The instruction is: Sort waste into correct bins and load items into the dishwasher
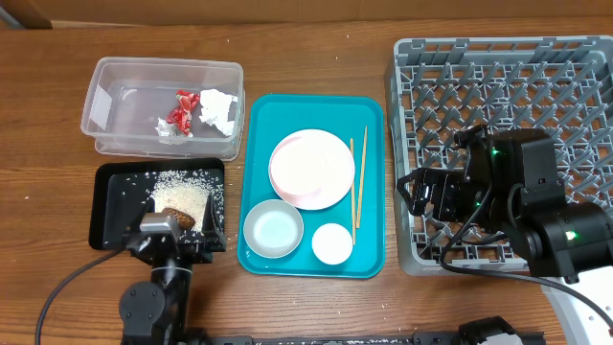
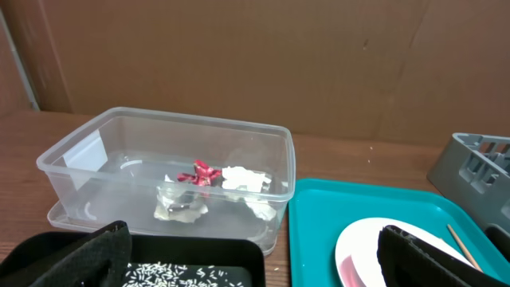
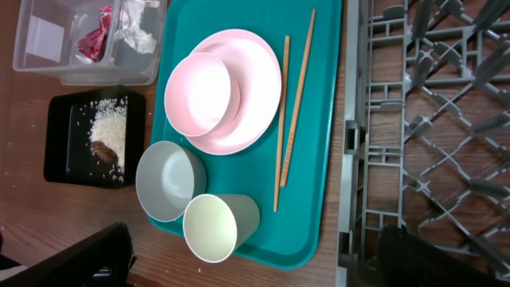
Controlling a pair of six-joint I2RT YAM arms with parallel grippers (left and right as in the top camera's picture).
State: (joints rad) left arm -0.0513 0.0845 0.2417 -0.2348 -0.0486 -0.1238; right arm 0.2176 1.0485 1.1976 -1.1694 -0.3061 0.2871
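Observation:
The red wrapper and the white napkin lie in the clear tub. Rice with a brown scrap lies in the black tray. On the teal tray are the pink plate with the pink bowl on it, the greyish bowl, the white cup and the chopsticks. My left gripper is open and empty at the black tray's near edge. My right gripper is open and empty over the front left of the grey rack.
Loose rice grains are scattered on the wooden table round the black tray. A cardboard wall stands behind the table. A crumpled clear scrap also lies in the tub. A white round object sits at the front right corner.

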